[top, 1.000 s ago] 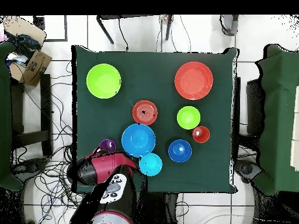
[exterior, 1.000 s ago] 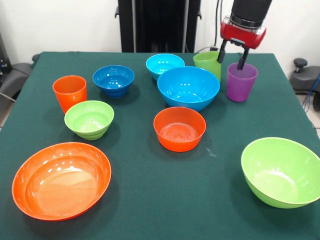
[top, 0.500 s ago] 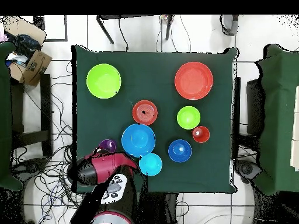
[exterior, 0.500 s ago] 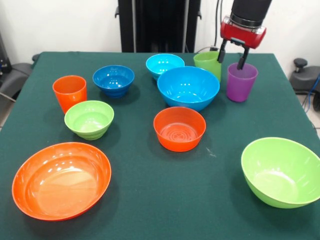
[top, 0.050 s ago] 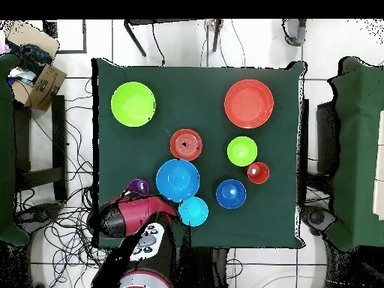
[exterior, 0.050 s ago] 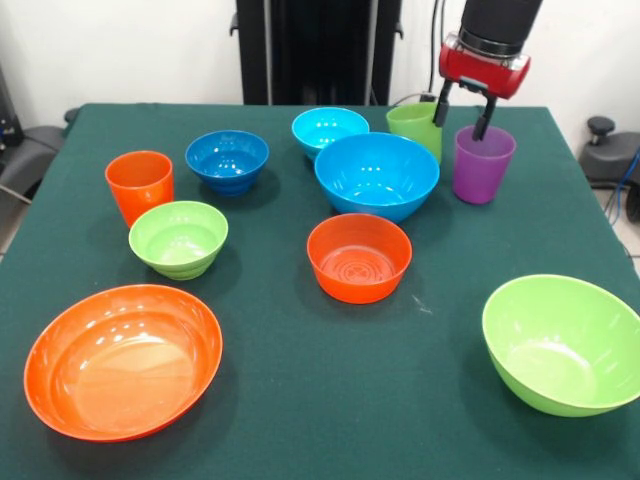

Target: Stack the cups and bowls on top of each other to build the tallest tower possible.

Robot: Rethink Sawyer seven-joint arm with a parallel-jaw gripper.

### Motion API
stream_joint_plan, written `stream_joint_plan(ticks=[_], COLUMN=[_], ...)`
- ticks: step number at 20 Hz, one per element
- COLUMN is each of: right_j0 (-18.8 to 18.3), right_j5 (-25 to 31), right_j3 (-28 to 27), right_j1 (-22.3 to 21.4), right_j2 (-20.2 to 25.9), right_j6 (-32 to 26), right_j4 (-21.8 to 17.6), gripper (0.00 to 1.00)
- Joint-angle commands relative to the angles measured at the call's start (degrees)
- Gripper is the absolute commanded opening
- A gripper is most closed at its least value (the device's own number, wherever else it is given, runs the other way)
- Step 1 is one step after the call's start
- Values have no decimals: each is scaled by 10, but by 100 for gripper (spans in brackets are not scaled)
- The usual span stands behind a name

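Green-clothed table (exterior, 0.050 s ago: 300,400), nothing stacked on it. I log my gripper (exterior, 0.050 s ago: 461,108) with fingers spread, one above the purple cup's (exterior, 0.050 s ago: 482,165) rim, the other between it and the lime green cup (exterior, 0.050 s ago: 416,128). Large light blue bowl (exterior, 0.050 s ago: 376,176) just beside the purple cup; orange cup (exterior, 0.050 s ago: 139,186) well apart.

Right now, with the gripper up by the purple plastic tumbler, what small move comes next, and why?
Probably lower the gripper straight down: its open fingers straddle the near-left rim of the purple plastic tumbler but sit at rim height, too high to pinch firmly.
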Motion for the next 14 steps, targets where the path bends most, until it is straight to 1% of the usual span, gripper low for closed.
stream_joint_plan(ticks=[1,5,14], right_j0=[5,15,16], right_j5=[-37,-47,-51], right_j3=[-27,-29,-42], right_j1=[36,44,52], right_j2=[31,26,27], right_j6=[57,63,63], right_j4=[12,14,21], gripper=[100,100,100])
